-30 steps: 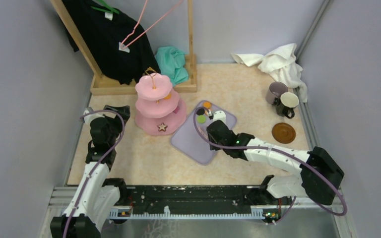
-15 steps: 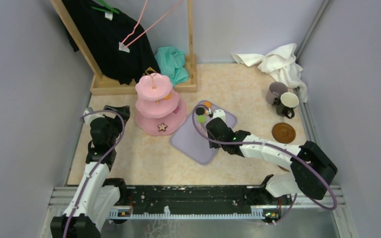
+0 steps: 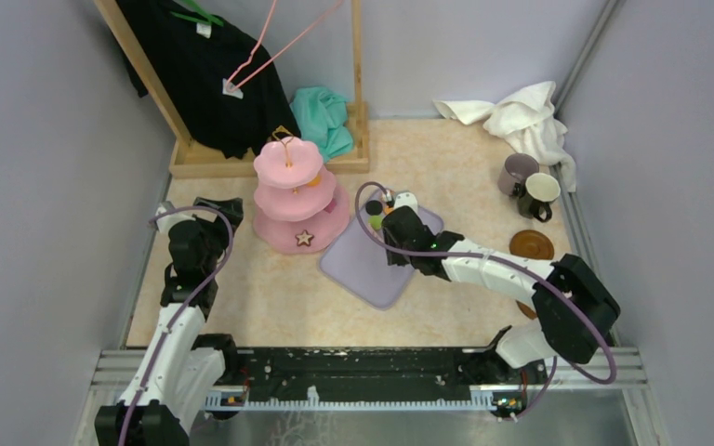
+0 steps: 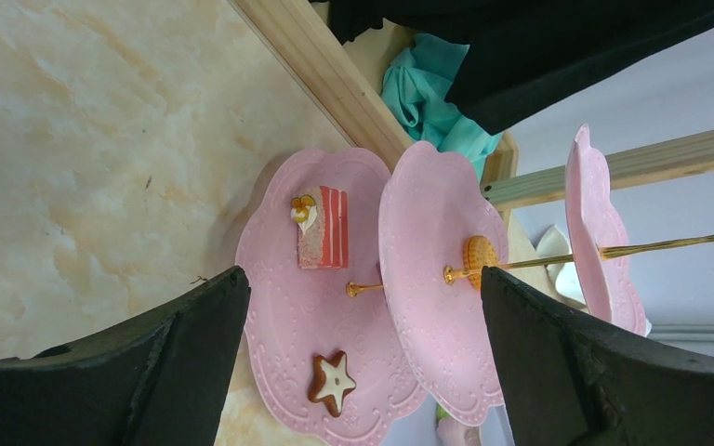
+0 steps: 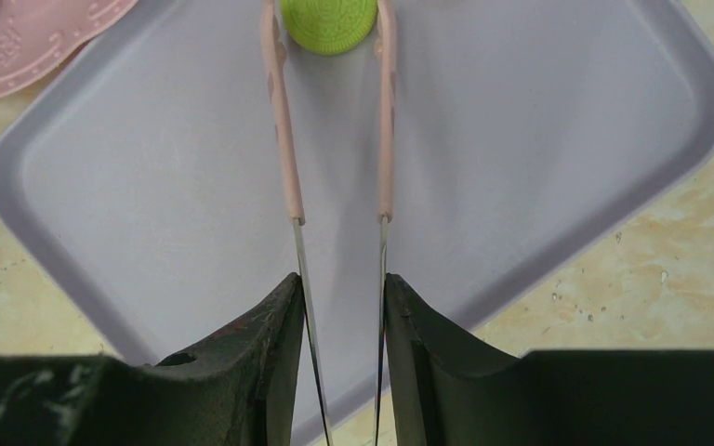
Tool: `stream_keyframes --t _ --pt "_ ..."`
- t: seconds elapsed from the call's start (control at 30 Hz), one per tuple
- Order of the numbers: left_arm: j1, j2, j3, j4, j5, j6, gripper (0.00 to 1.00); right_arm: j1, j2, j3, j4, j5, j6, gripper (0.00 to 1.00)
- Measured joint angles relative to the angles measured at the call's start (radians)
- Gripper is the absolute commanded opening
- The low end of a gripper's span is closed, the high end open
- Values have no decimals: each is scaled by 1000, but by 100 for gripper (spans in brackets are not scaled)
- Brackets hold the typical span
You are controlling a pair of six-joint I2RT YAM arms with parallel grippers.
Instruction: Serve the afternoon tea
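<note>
Marbled beige desk point(image 3: 270, 297) is carrying a lilac tray point(image 5: 539, 139), w/ the pink stand point(image 3: 293, 200) sitting just left of it. R hand point(image 5: 339, 307) is pinching pink tongs point(image 5: 284, 139) narrowly, their long axis pointing straight ahead to the tray's far end, where the green round point(image 5: 328, 20) is lying btwn the tips; can't tell if they're squeezing it. L hand point(image 4: 363, 279) is gaping wide, empty, facing the stand. R arm is lying nearer the sweet, so the carry is prob. heading left.

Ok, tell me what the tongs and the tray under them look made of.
Tongs: shiny metal strips at the near end, matte pink sleeves toward the tips, probably silicone or plastic. Tray: smooth matte lilac with a moulded rounded rim, likely plastic.
</note>
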Motion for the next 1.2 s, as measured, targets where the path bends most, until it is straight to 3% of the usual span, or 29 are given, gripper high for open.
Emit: stream_keyframes --t 0.53,0.93,1.2 --pt "2 5 0 0 0 -2 99 -23 104 78 1 -26 -41 37" --pt "7 5 0 -1 -1 -2 99 -26 116 79 -2 -24 -60 21" --pt "7 -6 0 -2 -2 -11 99 -21 72 79 -11 -25 -68 16"
